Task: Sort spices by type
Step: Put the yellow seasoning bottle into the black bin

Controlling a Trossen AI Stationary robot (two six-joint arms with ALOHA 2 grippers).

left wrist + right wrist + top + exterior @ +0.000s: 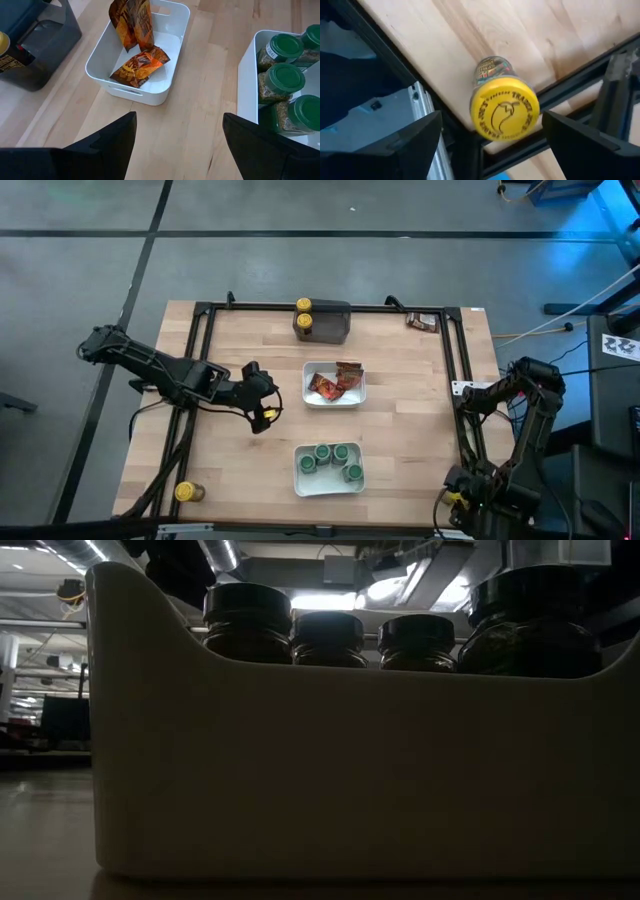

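Observation:
My left gripper [265, 412] [179, 120] is open and empty. It hovers over bare wood left of two white trays. The far tray [335, 398] [125, 85] holds orange-brown sachets [140, 67]. The near tray [328, 482] [300, 770] holds several green-lid jars [330, 457] [285, 75]. My right gripper [491, 120] is open at the table's near right corner. It looks down on a yellow-lid jar [505, 112] standing between its fingers, and no touch shows. Another yellow-lid jar [188, 492] stands near the near left corner. Two more sit in the dark bin [328, 325]. One sachet [422, 321] lies at the far right.
A black frame [200, 360] runs along the table's left, far and right sides, and its rail [570, 85] passes close by the jar under my right gripper. The dark bin [35, 45] stands at the far edge. Bare wood lies between the trays and around my left gripper.

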